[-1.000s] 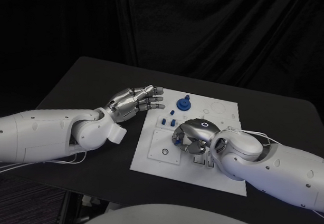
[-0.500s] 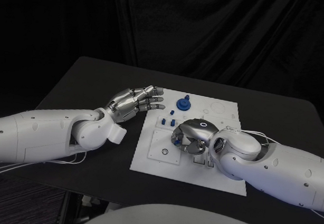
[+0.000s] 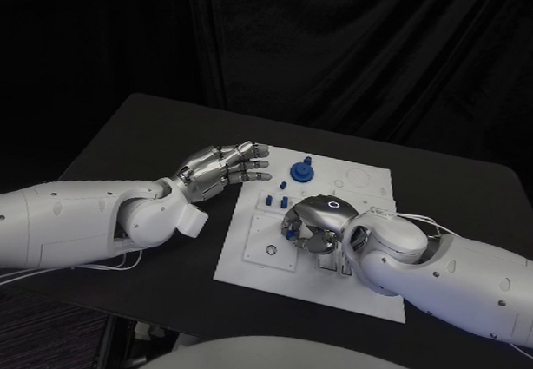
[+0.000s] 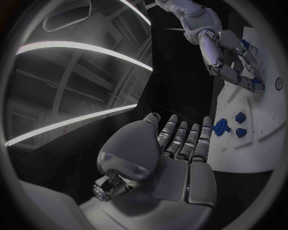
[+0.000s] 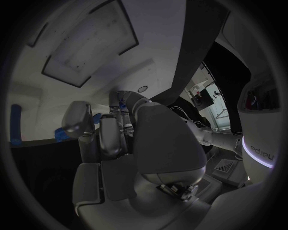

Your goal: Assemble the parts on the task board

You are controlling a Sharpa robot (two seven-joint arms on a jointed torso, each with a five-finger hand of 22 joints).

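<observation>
Evidently the right hand (image 3: pixel 314 226) works low over the task board (image 3: pixel 259 267), fingers (image 5: pixel 110 136) curled around a small blue part (image 3: pixel 288 233) to seat it. Beyond the left hand (image 3: pixel 222 168), whose spread fingers hold nothing, stands a blue knob (image 3: pixel 302 168), waiting.

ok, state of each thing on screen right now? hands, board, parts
left hand: holds nothing, fingers apart, at the task board's left edge.
right hand: curled down over the board's middle; a small blue part shows among its fingers, grip unclear.
task board: flat on the black table.
blue knob part: upright at the board's far side, untouched.
small blue pegs: standing in the board, free.
</observation>
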